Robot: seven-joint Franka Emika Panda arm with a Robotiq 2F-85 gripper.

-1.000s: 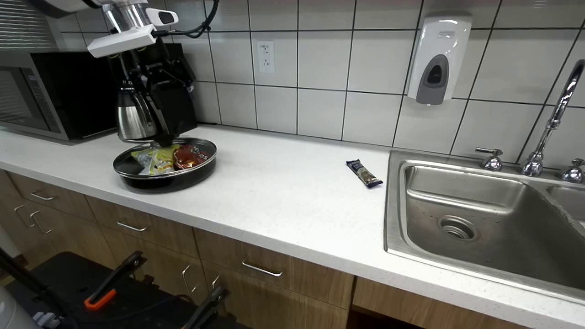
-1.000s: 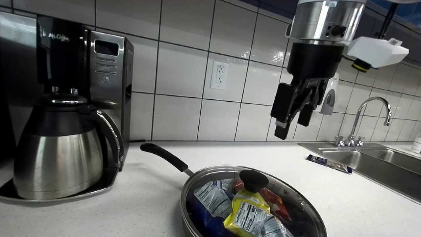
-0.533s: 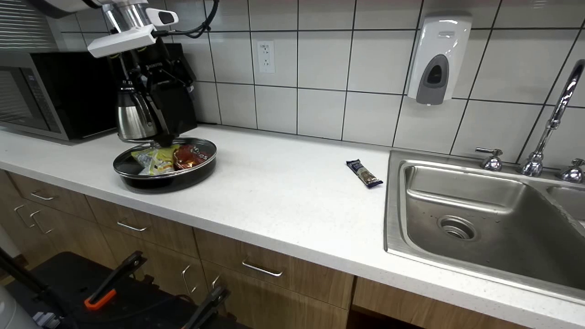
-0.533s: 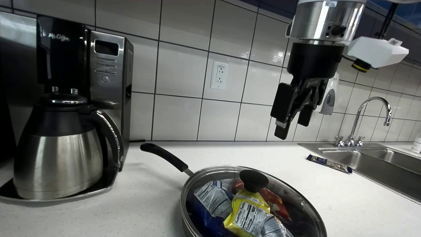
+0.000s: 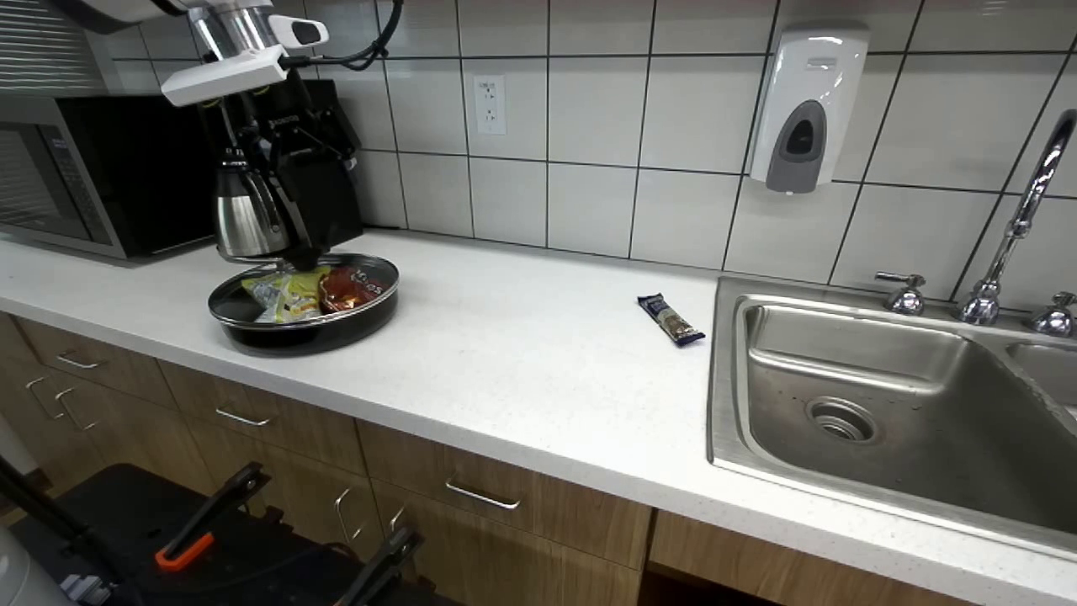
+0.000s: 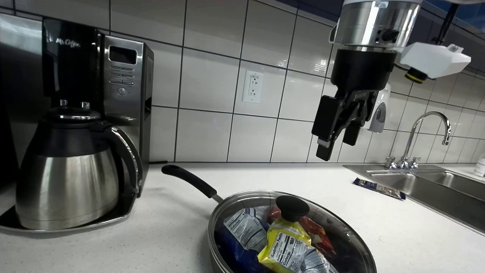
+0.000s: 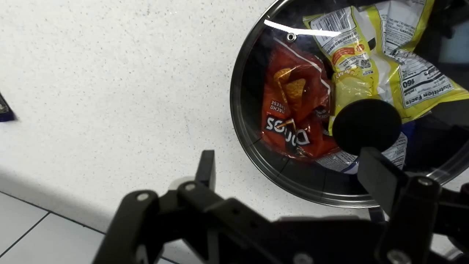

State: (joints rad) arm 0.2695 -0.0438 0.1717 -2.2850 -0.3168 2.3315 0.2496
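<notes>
At ten o'clock from the black pan (image 5: 303, 339), in an exterior view, stands a dark microwave (image 5: 135, 175). At eleven sits a silver coffee pot (image 5: 246, 217). Next comes the gripper (image 6: 338, 146), up above the pan, its two fingers (image 7: 379, 176) spread wide apart, with a gap of air down to the glass lid (image 6: 337, 227). In the wrist view, one of them hides a bit of the round black knob (image 7: 366, 123). Under the lid lie a blue bag (image 6: 242, 246), a yellow bag (image 6: 288, 242) and a red bag (image 6: 316, 235). At six o'clock the front edge of the white counter (image 5: 505, 337) is near the pan. Toward three it runs on — lots of room to move — up to a snack bar (image 5: 671, 320) just beside the sink (image 5: 725, 379). Wall tiles (image 5: 589, 109) stretch from twelve to two, with a soap dispenser (image 5: 812, 109) there and a shiny tap (image 5: 1020, 225) at three.
</notes>
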